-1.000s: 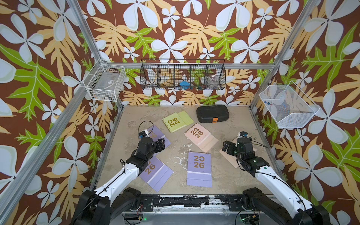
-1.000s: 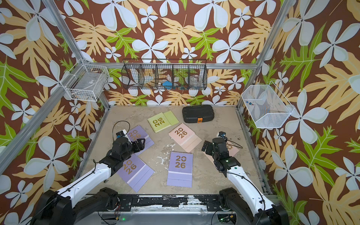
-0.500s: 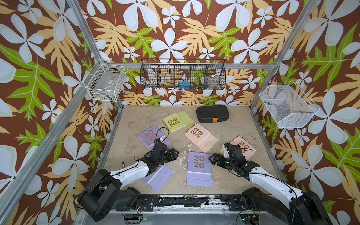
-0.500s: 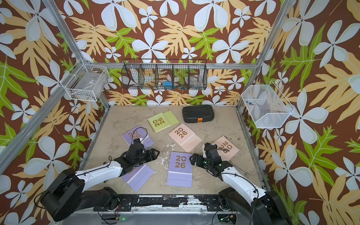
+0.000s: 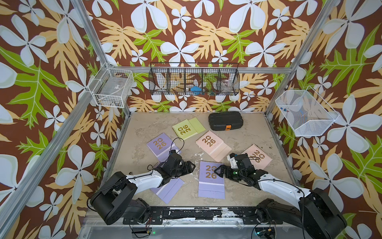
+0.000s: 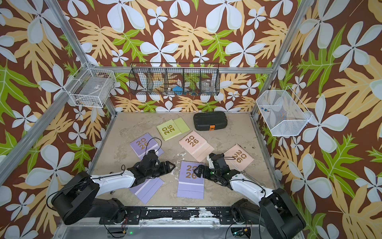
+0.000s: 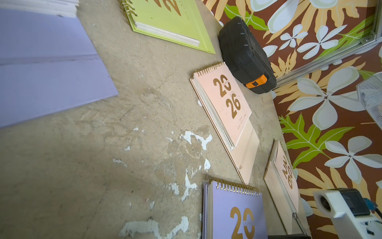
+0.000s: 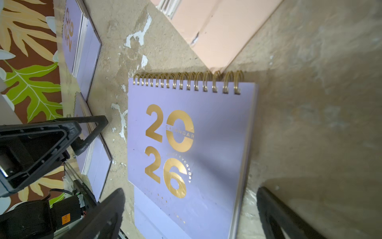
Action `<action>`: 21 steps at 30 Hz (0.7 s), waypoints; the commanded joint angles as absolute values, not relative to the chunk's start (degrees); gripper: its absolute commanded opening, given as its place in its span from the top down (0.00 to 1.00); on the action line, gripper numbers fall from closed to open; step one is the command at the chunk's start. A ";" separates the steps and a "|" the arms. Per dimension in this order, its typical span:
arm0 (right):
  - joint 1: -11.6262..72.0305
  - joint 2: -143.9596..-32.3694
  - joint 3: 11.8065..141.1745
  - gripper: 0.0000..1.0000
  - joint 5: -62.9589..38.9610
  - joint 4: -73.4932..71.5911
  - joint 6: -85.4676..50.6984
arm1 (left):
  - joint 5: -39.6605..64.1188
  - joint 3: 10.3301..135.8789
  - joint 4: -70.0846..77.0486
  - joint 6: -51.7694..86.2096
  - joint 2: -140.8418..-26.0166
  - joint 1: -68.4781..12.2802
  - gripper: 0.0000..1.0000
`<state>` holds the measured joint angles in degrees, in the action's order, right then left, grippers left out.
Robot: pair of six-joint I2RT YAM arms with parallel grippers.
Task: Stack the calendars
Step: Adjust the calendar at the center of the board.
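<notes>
Claws low, both spread and empty. My right claw (image 5: pixel 218 171) reaches over one edge of the middle lilac calendar (image 5: pixel 211 180), which lies flat on the tabletop (image 5: pixel 144 132) between my two claws. My left claw (image 5: pixel 189 166) hangs just off its opposite side.

Risks:
- Cover sits flush with the surface, so a finger may skid and shove it instead of getting under.
- Pink calendar (image 5: pixel 213 144), just beyond my right claw, crowds the spiral (image 8: pixel 186 82); a lift could drag it.
- Loose pages may fan.

Lilac, pale pink and lime calendars (image 5: pixel 211 186), gold-lettered; black case (image 5: pixel 225 121), orange latch (image 5: pixel 228 127).
</notes>
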<state>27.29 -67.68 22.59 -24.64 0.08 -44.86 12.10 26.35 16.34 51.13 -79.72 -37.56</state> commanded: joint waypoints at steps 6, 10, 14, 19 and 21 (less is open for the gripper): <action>29.73 -70.37 23.02 0.00 -27.25 -4.11 -47.08 | 14.56 27.50 18.60 52.27 -82.12 -37.88 0.21; 30.59 -71.19 23.71 0.00 -26.90 -4.50 -47.48 | 15.31 27.77 18.80 52.46 -83.05 -37.97 0.21; 30.59 -71.96 24.30 0.00 -27.11 -4.81 -46.98 | 15.47 27.77 18.90 52.56 -83.45 -37.97 0.21; 30.61 -74.03 25.02 0.00 -28.74 -6.15 -46.64 | 15.51 27.77 19.08 52.82 -83.85 -37.97 0.21; 30.67 -74.48 25.46 0.00 -28.74 -5.98 -46.47 | 15.22 27.70 18.99 52.99 -83.85 -37.97 0.21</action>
